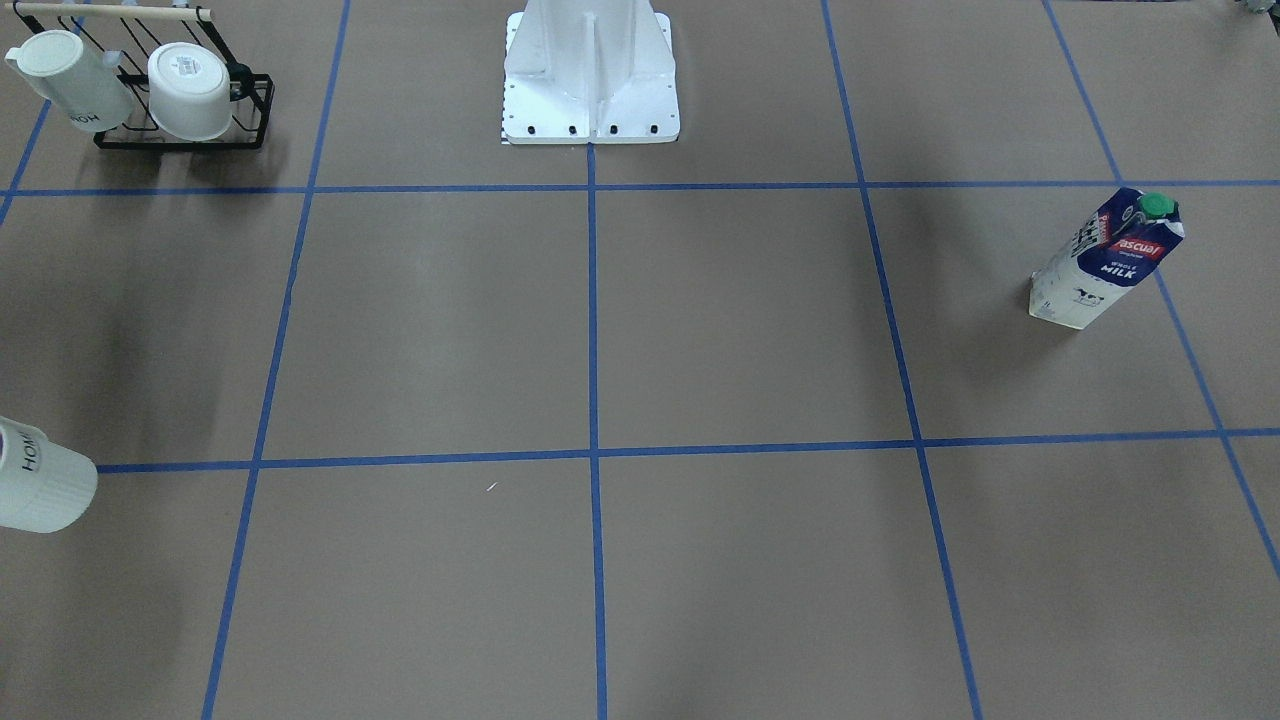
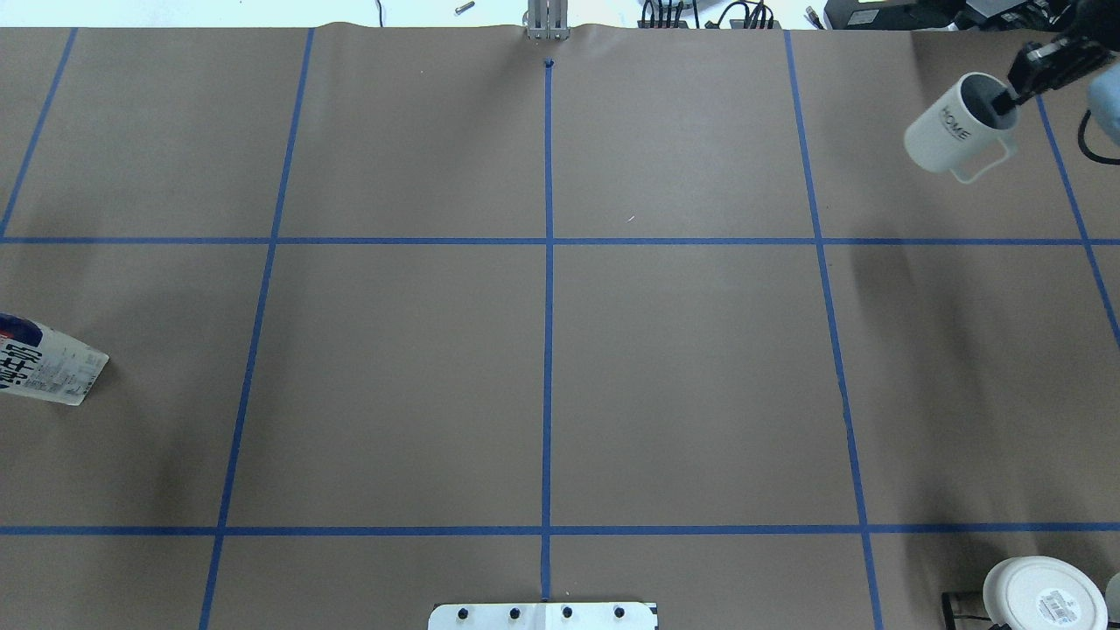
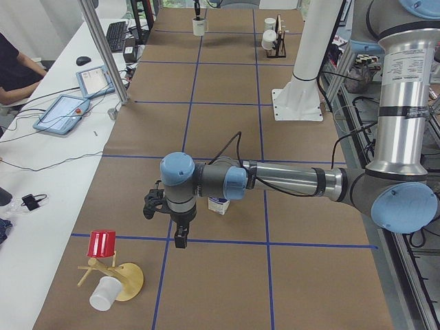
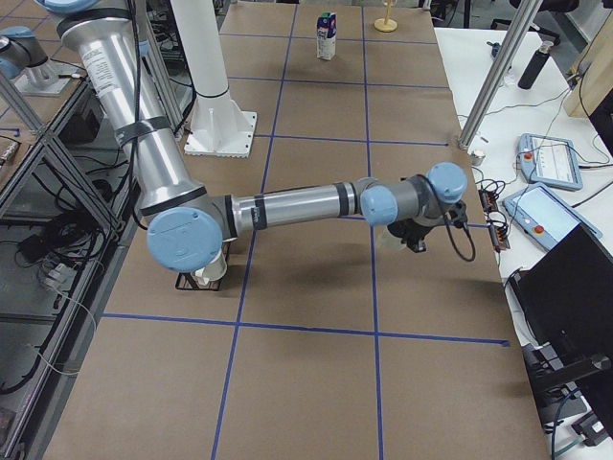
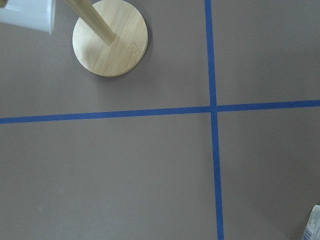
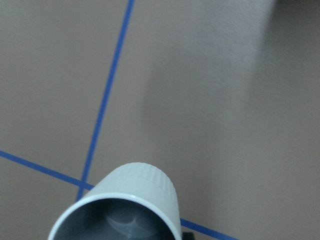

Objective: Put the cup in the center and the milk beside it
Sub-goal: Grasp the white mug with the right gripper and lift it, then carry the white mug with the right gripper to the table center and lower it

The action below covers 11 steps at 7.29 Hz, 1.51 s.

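Note:
My right gripper [image 2: 1008, 98] is shut on the rim of the cup [image 2: 955, 129], a white ribbed mug with a loop handle, a grey inside and "HOME" lettering. It holds the cup tilted above the table's far right part. The cup also shows in the front view [image 1: 40, 480] and the right wrist view [image 6: 120, 210]. The milk [image 1: 1105, 260] stands upright far on my left; it shows in the overhead view [image 2: 44, 367]. My left gripper [image 3: 180, 237] hangs near the milk [image 3: 218, 205]; I cannot tell whether it is open. The center crossing [image 2: 549, 241] is bare.
A black wire rack [image 1: 180, 140] holds a second lettered mug [image 1: 70, 80] and a wider labelled cup [image 1: 190, 90]. A wooden mug tree [image 3: 113, 275] carries a red and a white cup. The robot's white base [image 1: 590, 80] stands at the near edge. Operators' tablets [image 3: 65, 110] lie beyond the far edge.

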### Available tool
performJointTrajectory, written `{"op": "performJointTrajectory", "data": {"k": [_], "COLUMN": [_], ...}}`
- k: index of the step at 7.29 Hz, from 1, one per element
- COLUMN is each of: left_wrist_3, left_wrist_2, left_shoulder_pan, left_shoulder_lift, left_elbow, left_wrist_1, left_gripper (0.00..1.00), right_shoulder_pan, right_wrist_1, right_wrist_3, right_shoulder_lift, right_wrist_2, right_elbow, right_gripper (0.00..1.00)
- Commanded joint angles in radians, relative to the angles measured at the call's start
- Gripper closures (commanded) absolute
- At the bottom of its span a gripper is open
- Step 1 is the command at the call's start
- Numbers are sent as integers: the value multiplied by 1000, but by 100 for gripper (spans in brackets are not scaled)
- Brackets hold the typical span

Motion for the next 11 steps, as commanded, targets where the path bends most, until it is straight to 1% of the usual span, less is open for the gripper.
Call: {"op": "performJointTrajectory", "data": {"k": [1,2,3,4,5,7,8,9,10,11], "left_wrist_3": [1,0,1,3,3,3,3,1,1,0], "left_wrist_2": [0,0,0,0,0,-9,-38,-44,-44,-46], "left_shoulder_pan": [0,0,1,1,1,1,1,1,1,1], "left_shoulder_lift": [0,0,0,0,0,0,-2,-2,-2,-2], "left_elbow": [7,5,7,14,17,28,57,91,105,102], "left_wrist_1": [-9,-9,-9,-12,-16,-18,-51,-94,-116,-118], "left_gripper": [1,1,1,1,1,1,1,1,1,1], "right_shoulder_pan": [-168,-255,-353,-420,-460,-527,-544,-563,-574,-587], "right_wrist_1": [-20,-18,-17,-18,-18,-18,-18,-17,-17,-17], "right_wrist_3": [276,398,603,686,694,696,697,696,694,694], "right_shoulder_lift": [195,262,359,419,447,447,450,450,449,439], "right_wrist_2": [-117,-169,-271,-321,-343,-386,-397,-439,-449,-452], "right_elbow": [-1,-6,-27,-44,-62,-66,-64,-81,-102,-102], "right_gripper": [100,100,100,100,100,100,100,100,100,100]}}
